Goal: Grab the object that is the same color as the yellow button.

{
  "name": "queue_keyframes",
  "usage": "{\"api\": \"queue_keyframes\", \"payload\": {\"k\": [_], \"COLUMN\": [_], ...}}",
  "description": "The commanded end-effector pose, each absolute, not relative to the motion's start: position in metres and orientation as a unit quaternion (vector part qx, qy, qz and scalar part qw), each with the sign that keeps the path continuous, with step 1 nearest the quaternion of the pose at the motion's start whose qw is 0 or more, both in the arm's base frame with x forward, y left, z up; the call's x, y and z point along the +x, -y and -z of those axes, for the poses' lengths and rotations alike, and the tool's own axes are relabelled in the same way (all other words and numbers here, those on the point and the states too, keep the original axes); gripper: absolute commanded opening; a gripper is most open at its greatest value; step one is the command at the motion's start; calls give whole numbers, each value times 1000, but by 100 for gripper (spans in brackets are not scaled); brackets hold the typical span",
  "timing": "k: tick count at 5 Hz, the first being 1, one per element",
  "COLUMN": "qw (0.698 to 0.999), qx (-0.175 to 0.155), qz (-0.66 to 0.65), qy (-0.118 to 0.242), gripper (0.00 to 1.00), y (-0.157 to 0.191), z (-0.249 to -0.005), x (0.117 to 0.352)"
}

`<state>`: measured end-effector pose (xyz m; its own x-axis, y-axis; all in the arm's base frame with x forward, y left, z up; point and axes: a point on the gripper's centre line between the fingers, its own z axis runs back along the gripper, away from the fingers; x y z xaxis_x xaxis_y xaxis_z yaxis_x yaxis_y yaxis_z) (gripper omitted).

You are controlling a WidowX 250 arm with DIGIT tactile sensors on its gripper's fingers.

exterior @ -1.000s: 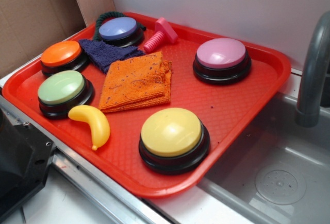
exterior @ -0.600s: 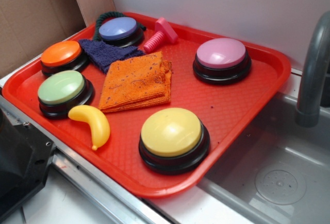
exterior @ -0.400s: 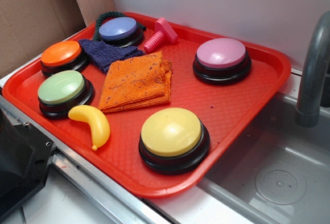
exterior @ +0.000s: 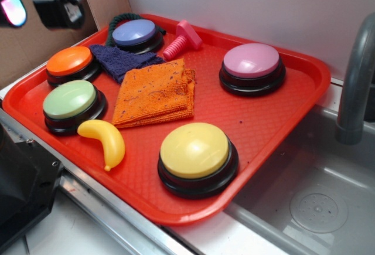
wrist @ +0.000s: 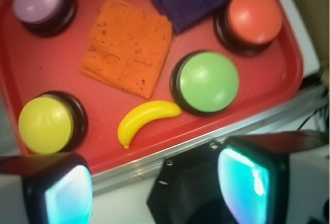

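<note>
Lying lower left on the tray [exterior: 281,114], banana [exterior: 104,140] runs diagonally, tip toward bottom edge. Gripper [wrist: 154,183] spread wide, empty, upper left in exterior view.

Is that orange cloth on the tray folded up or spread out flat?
Folded. The orange cloth shows stacked layered edges along its right side, lying flat on the red tray.

Orange cloth [exterior: 154,92] on red tray [exterior: 275,117]

The gripper [exterior: 41,0] is cut off at the exterior view's far left corner, its jaws' spacing unclear.
</note>
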<state>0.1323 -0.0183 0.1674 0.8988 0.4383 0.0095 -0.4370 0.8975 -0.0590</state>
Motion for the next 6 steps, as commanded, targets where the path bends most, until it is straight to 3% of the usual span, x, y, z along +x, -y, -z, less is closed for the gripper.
{"api": "queue_keyframes", "payload": {"k": [1, 3, 5, 6], "qw": [927, 903, 899, 903], "qx": [-17, 2, -23, -51], "qz": [-373, -430, -436, -427], "qy": [16, 20, 23, -2], "gripper": [100, 100, 100, 100], "y": [24, 28, 31, 32], "z": [-118, -62, -29, -23], "x": [141, 153, 160, 161]}}
